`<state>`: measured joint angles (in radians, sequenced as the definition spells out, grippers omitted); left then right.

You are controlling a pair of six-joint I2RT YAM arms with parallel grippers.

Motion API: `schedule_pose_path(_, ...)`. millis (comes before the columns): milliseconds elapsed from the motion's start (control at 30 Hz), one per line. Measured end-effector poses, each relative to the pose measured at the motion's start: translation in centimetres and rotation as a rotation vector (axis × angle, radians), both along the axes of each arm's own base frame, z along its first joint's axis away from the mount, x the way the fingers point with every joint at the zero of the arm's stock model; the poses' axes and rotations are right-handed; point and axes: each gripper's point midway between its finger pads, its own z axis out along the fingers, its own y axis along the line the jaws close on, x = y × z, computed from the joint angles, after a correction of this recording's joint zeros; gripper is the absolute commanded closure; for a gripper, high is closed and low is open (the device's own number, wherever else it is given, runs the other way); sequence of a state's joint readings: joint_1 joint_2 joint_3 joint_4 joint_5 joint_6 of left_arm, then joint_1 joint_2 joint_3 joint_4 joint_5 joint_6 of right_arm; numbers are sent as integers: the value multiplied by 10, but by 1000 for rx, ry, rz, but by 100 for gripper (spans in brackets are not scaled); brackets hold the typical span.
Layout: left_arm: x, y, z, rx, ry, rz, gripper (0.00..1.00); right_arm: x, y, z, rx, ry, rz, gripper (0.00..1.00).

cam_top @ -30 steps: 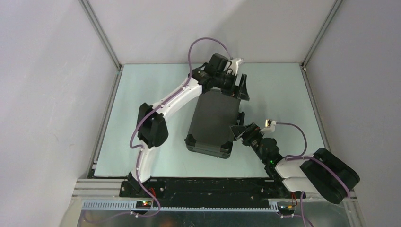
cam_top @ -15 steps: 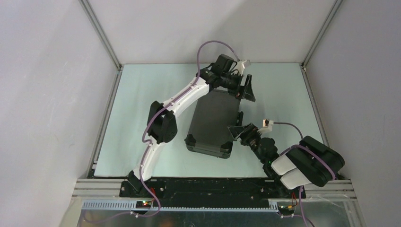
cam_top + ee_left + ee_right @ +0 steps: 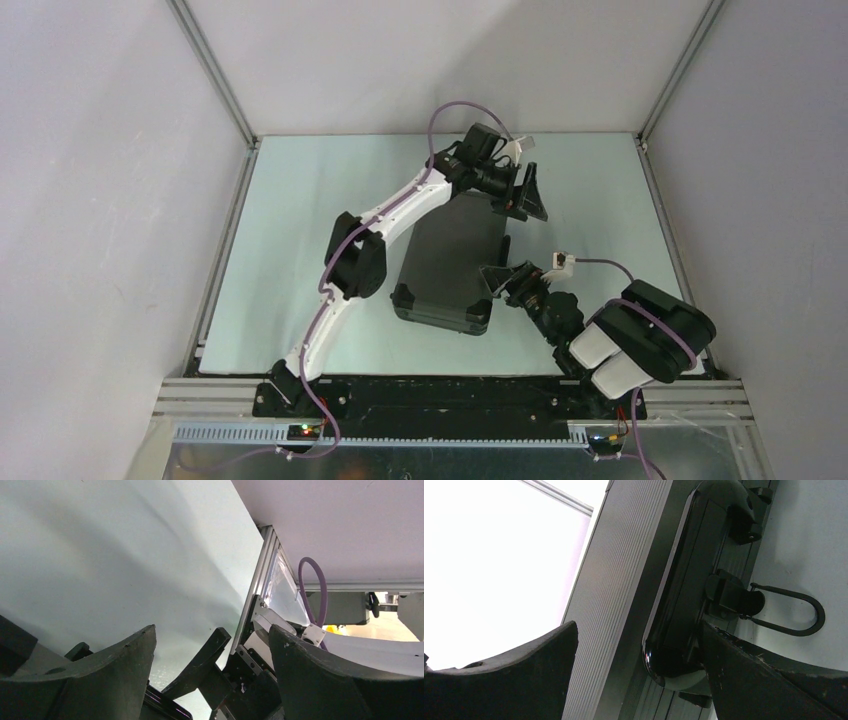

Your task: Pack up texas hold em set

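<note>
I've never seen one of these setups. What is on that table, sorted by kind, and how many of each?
Dark grey briefcase, lid closed: 1
Robot arms, the left arm and the right arm: 2
Total: 3

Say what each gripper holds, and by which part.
Nothing: left gripper stands open past the far end of the briefcase; right gripper is open at its handle, not closed on it.
</note>
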<state>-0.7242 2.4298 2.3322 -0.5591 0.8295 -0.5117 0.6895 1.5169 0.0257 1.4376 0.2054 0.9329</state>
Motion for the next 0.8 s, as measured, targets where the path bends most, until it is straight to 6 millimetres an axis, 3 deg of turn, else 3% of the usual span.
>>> schedule_pose_path(400,-2,-5,-25,21,102,15,2,2,1,-4,-34,-22,-27,8)
schedule_pose_path(500,-5,-2,-39,47,139,26,1,4,2,-6,-51,-28,-40,8)
schedule_pose_path(800,-6,0,-39,41,127,30,0,5,1,-16,-94,-23,-69,7)
